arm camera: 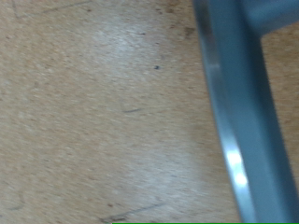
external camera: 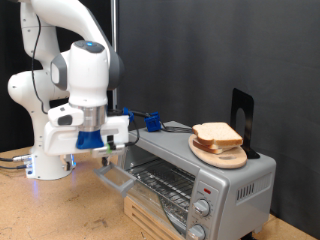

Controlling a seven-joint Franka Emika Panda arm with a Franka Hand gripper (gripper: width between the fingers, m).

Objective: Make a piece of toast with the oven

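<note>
Fingers (external camera: 113,143) are seen by the open oven (external camera: 200,180) door; they are open and hold nothing. Soft, light toast (external camera: 218,135) should be held gently by its edges.

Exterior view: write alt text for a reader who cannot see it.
A white robot arm's gripper hangs beside the open glass door of a silver-grey metal toaster oven. On the oven's top a round wooden plate holds pale square bread slices. The oven's wire rack shows no bread.
</note>
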